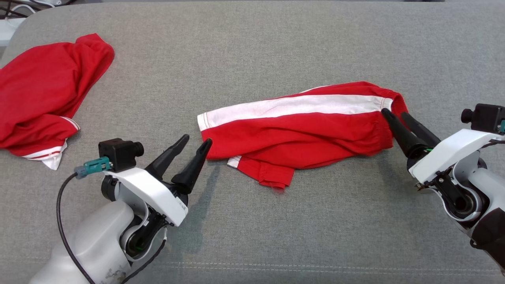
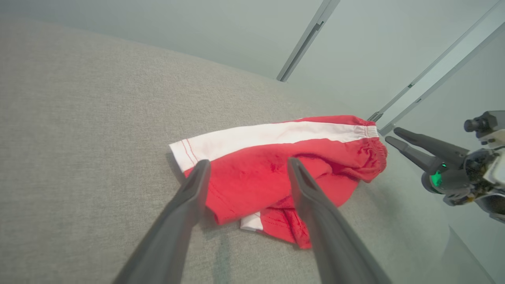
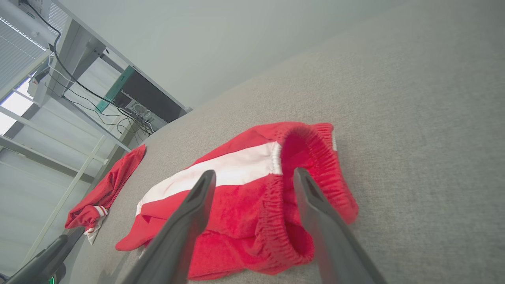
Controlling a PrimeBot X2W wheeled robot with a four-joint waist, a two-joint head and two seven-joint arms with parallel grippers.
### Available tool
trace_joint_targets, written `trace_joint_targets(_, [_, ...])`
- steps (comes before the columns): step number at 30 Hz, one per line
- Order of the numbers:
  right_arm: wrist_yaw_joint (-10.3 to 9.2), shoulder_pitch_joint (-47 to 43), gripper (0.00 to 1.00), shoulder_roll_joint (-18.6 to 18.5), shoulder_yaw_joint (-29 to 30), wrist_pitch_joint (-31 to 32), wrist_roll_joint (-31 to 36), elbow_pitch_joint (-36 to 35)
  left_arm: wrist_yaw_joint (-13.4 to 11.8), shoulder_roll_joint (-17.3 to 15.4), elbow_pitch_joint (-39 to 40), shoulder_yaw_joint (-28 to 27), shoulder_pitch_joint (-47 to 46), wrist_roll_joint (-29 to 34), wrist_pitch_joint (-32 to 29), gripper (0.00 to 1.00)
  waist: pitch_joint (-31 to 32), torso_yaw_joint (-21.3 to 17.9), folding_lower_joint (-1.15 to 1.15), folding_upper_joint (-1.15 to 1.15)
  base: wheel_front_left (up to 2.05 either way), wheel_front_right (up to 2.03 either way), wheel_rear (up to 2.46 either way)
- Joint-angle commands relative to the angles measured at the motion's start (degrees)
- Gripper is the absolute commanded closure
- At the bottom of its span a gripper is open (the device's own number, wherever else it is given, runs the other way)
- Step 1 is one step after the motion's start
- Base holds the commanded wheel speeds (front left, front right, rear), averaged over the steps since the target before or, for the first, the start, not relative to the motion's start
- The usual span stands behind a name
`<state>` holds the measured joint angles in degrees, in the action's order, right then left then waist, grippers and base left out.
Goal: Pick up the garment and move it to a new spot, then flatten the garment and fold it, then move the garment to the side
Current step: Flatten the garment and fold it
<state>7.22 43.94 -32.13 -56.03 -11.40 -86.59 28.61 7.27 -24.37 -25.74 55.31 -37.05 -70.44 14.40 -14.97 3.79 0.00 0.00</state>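
The garment (image 1: 300, 130), red shorts with a white side stripe, lies loosely crumpled on the grey padded table (image 1: 276, 47), a hem flap sticking out toward me. My left gripper (image 1: 197, 139) is open just off its left leg hem, fingers apart with nothing between them. My right gripper (image 1: 394, 113) is open at the elastic waistband on the right end, holding nothing. In the left wrist view the garment (image 2: 256, 185) lies beyond the open left gripper (image 2: 248, 161), with the right gripper (image 2: 392, 134) past it. The right wrist view looks over the open right gripper (image 3: 254, 172) at the gaping waistband (image 3: 311, 157).
A second red garment (image 1: 43, 94) with white trim lies heaped at the table's far left edge, also seen in the right wrist view as a red heap (image 3: 106, 189). Bare grey cloth surrounds the shorts on all sides. Shelving and cables (image 3: 98, 94) stand beyond the table.
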Motion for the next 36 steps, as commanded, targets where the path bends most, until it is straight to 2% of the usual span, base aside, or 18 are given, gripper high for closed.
trace_joint_targets(1, [0.26,-1.5,0.0,-0.7,0.4,-1.1,0.3,-0.5,0.2,-1.8,1.0,-2.4,-0.5,0.5,0.6,0.0,0.1,0.2,0.0,0.0,0.0,0.0,0.0])
trace_joint_targets(23, [0.26,1.9,0.0,2.2,1.5,-0.8,-0.9,6.4,0.2,-0.1,2.2,-2.5,0.1,1.1,0.6,0.0,-0.9,3.8,0.0,0.0,0.0,0.0,0.0])
trace_joint_targets(24, [0.26,2.1,0.08,2.2,1.4,-0.7,-0.9,6.6,0.2,-0.1,2.2,-2.5,0.0,1.2,0.6,0.0,-1.0,3.9,0.0,0.0,0.0,0.0,0.0])
trace_joint_targets(25, [0.26,2.3,0.24,2.3,1.3,-0.5,-0.9,6.8,0.2,0.0,2.2,-2.5,0.0,1.2,0.6,0.0,-1.1,4.0,0.0,0.0,0.0,0.0,0.0])
trace_joint_targets(26, [0.26,2.4,0.55,2.4,1.2,-0.3,-0.8,7.1,0.2,0.0,2.2,-2.6,-0.1,1.2,0.6,0.0,-1.2,4.0,0.0,0.0,0.0,0.0,0.0])
trace_joint_targets(27, [0.26,2.6,0.65,2.4,1.1,-0.1,-0.8,7.3,0.2,0.0,2.3,-2.7,-0.1,1.3,0.6,0.0,-1.4,4.1,0.0,0.0,0.0,0.0,0.0])
trace_joint_targets(29, [0.26,2.8,1.0,2.6,1.0,0.1,-0.8,7.8,0.2,0.1,2.4,-2.8,-0.2,1.4,0.6,0.0,-1.6,4.2,0.0,0.0,0.0,0.0,0.0])
trace_joint_targets(36, [0.26,2.9,1.0,2.1,2.0,0.0,-2.0,6.9,0.2,0.3,2.1,-3.5,-0.5,1.3,0.6,0.0,-2.3,3.6,0.0,0.0,0.0,0.0,0.0])
